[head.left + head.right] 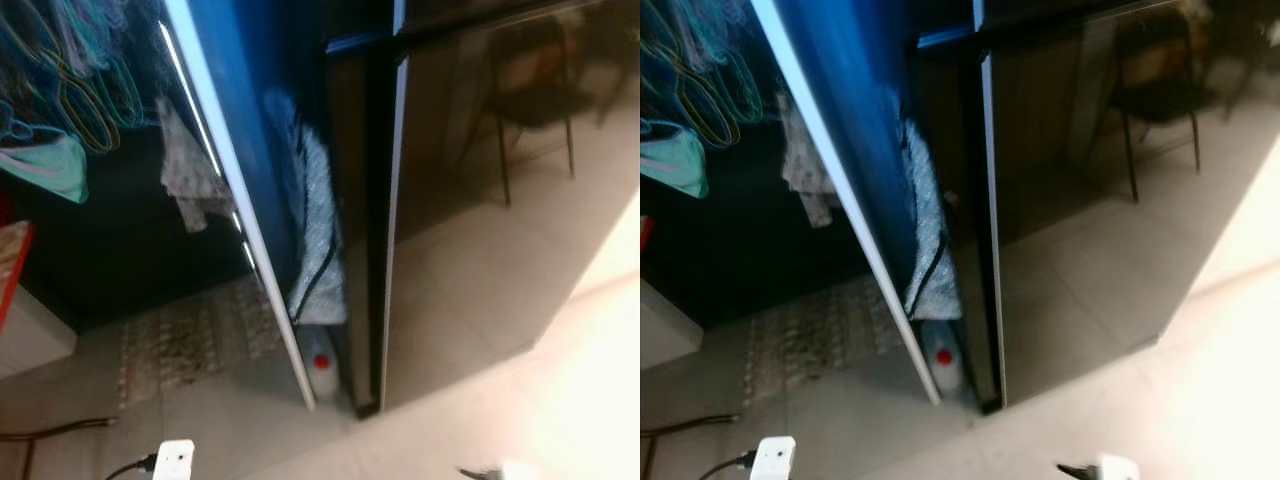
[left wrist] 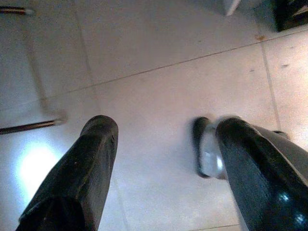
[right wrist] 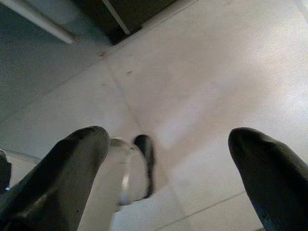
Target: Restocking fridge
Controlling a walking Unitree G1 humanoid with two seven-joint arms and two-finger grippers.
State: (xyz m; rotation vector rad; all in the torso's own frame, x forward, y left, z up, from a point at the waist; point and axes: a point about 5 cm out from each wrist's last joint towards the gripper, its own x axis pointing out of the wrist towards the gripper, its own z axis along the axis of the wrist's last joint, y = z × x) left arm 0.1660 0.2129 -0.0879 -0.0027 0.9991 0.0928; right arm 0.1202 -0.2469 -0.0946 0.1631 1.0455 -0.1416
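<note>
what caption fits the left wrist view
Left gripper hangs open over pale floor tiles.

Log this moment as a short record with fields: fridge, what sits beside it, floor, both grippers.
fridge: glossy black fridge, door shut, reflecting a chair
gap beside it: foil-like sheet and a bottle with a red cap on the floor
left of gap: blue panel with white edge
floor: pale tiles, metal tube legs on them
left gripper: open, over the floor, holding nothing
right gripper: open, over the floor, holding nothing

Tall glossy black fridge (image 1: 480,200), doors closed, on tiled floor.
</note>
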